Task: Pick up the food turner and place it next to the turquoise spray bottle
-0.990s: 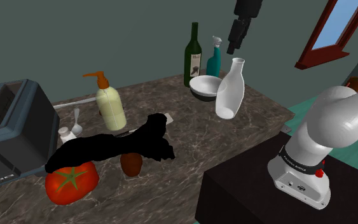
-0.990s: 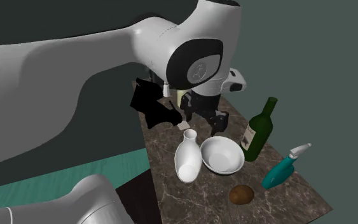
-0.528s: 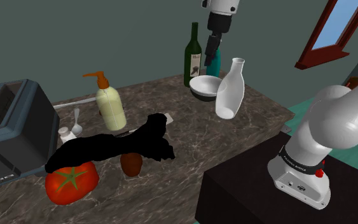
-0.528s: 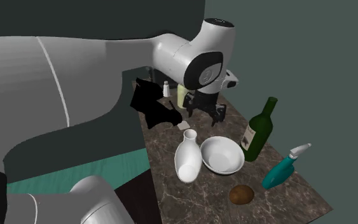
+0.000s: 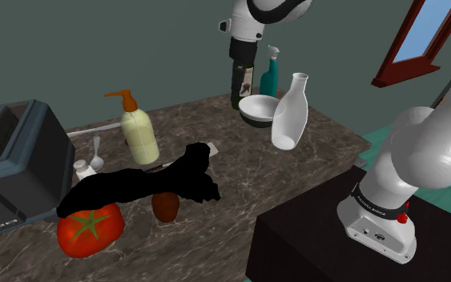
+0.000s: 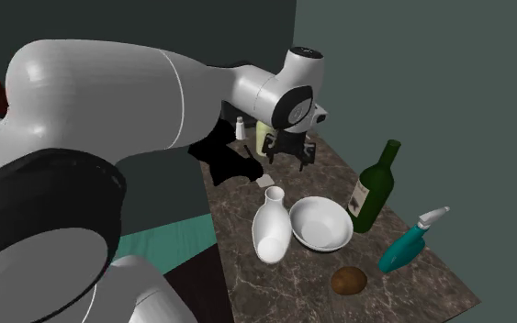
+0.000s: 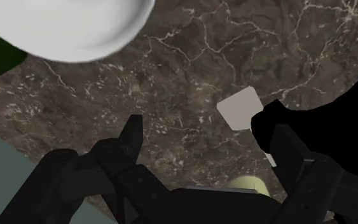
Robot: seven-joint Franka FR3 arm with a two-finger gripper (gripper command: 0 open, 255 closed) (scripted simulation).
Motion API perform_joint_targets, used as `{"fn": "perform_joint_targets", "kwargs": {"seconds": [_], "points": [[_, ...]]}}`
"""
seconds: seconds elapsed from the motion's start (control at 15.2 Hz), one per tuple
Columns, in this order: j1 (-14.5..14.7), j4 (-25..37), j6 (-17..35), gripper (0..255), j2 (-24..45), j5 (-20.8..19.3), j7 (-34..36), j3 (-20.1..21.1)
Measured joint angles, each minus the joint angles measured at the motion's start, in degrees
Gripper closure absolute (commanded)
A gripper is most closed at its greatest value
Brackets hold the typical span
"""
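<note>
Pale, flat square-bladed food turner (image 7: pixel 240 108) on dark marbled counter (image 7: pixel 247 38), beside black mass (image 7: pixel 339 124). Likely light, stiff, low-lying; pinch across blade edges. Black claw (image 7: pixel 199 137): spread wide, empty.

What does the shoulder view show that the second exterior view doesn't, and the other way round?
Of the two, the shoulder view has a red tomato and a grey box-shaped appliance. The second exterior view has a brown round lump beside the turquoise spray bottle. Both share the white narrow-necked vase, the white bowl, the dark green glass bottle, the dark veined stone counter and the black hand.
</note>
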Motion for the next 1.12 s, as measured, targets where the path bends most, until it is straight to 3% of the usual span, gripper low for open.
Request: {"fn": "perform_joint_targets", "kwargs": {"seconds": [0.66,1.12], "points": [[5.32,8.99,8.09,0,16.59,0.29,-6.68,4.89],[8.85,17.10,11.06,0,27.48,-1.62,-10.55,8.22]]}}
